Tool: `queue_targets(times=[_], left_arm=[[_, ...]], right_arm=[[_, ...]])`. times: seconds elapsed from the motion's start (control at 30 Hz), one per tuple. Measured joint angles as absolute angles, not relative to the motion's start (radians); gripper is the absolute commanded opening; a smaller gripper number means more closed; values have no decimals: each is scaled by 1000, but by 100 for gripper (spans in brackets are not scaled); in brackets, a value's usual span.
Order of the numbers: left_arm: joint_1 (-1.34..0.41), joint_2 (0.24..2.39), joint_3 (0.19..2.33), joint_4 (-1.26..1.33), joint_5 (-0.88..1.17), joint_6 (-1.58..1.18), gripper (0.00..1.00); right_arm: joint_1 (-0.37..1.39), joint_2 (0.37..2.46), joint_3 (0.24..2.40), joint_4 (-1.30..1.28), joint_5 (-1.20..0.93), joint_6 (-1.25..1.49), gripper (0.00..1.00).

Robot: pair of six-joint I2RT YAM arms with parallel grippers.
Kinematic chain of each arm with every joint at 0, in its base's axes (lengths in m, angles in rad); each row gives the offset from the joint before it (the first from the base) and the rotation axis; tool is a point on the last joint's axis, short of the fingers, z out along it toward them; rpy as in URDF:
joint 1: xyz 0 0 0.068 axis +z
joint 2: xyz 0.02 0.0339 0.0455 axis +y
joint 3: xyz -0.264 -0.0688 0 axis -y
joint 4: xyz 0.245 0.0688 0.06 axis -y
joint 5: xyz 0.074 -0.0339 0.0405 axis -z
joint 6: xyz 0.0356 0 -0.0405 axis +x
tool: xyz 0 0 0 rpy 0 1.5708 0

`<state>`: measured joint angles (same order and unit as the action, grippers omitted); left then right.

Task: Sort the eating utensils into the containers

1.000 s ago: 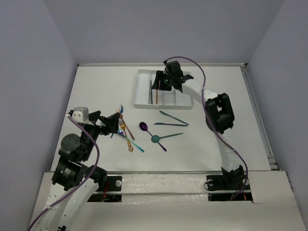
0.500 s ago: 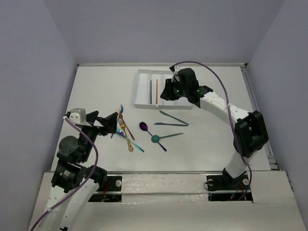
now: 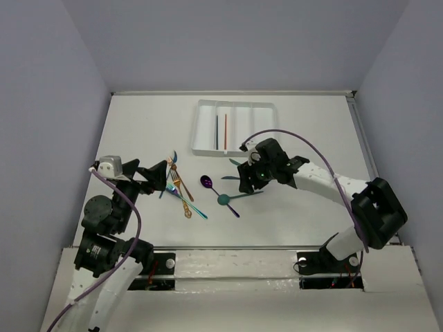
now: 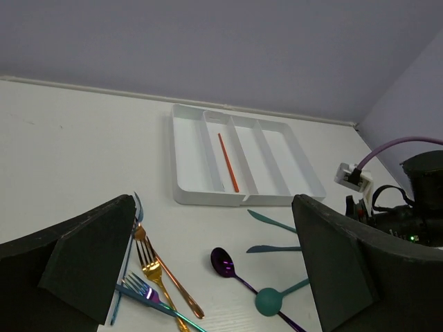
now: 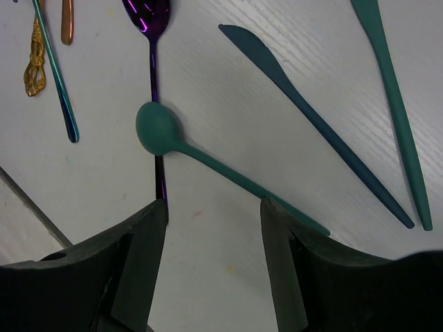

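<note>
Teal spoon [image 5: 232,178] lies on the tabletop [image 3: 138,124] on the near side of the white cutlery tray [image 3: 200,131], below the right claw [image 5: 213,207], whose fingers gape wide around nothing. The tray holds an orange stick [image 3: 225,131] and a dark stick [image 3: 216,131] in its left half. Off the tray's near-left corner, the left claw [image 4: 213,207] hangs equally wide and empty above a gold fork [image 4: 149,257].

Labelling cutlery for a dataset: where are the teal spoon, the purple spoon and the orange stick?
teal spoon [image 5: 158,129], right wrist view, bowl.
purple spoon [image 5: 147,11], right wrist view, bowl.
orange stick [image 4: 228,163], left wrist view, mid-length.
</note>
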<state>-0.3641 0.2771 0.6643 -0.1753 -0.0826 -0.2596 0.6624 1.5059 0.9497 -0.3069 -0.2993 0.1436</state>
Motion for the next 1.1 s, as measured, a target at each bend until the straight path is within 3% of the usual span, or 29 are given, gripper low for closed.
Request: queue_targets(times=[0.47,0.8,1.1], left_arm=[[-356,278,664,-174,-59,-259,99],[-356,278,664,-169,-29,-259,99],[-356,276,664,-169,-25,-259,99]], right_arm=[[814,1689,1053,-378,-111,-19,67],[820,1771,1095,-393,-62,-76,63],[865,1807,1125,-408,-41,-94,32]])
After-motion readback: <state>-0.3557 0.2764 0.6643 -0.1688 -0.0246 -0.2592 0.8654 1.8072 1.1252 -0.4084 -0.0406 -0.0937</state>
